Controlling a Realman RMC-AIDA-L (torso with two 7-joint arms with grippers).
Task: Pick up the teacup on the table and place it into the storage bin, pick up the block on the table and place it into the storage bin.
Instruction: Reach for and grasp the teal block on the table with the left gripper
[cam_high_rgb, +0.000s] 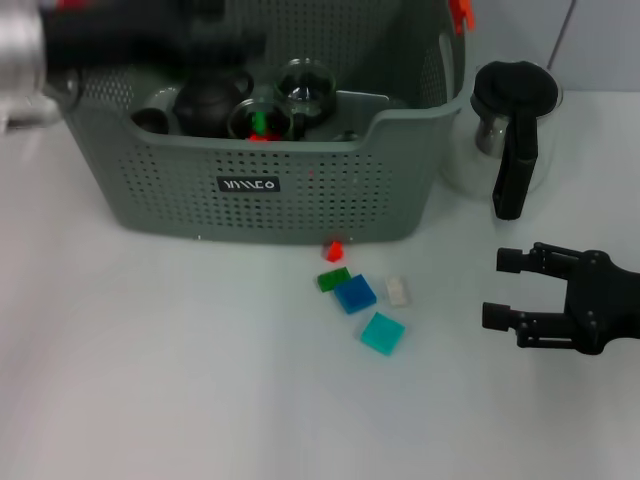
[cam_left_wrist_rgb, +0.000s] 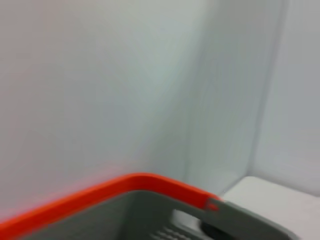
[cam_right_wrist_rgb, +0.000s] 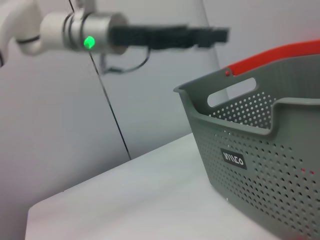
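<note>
The grey perforated storage bin (cam_high_rgb: 300, 190) with a black label (cam_high_rgb: 248, 185) stands at the back of the table. It holds a black pot (cam_high_rgb: 208, 103), two glass teacups (cam_high_rgb: 305, 85) and a small black cup (cam_high_rgb: 155, 103). Several small blocks lie in front of it: red (cam_high_rgb: 334, 250), green (cam_high_rgb: 333, 279), blue (cam_high_rgb: 355, 294), white (cam_high_rgb: 397, 291) and cyan (cam_high_rgb: 382, 333). My left gripper (cam_high_rgb: 225, 45) is blurred above the bin's back left. My right gripper (cam_high_rgb: 503, 288) is open and empty, low over the table right of the blocks. The bin also shows in the right wrist view (cam_right_wrist_rgb: 260, 150).
A glass kettle (cam_high_rgb: 500, 130) with a black lid and handle stands right of the bin. The left wrist view shows the bin's orange handle (cam_left_wrist_rgb: 125, 187) against a white wall. The right wrist view shows my left arm (cam_right_wrist_rgb: 90, 32) high above the bin.
</note>
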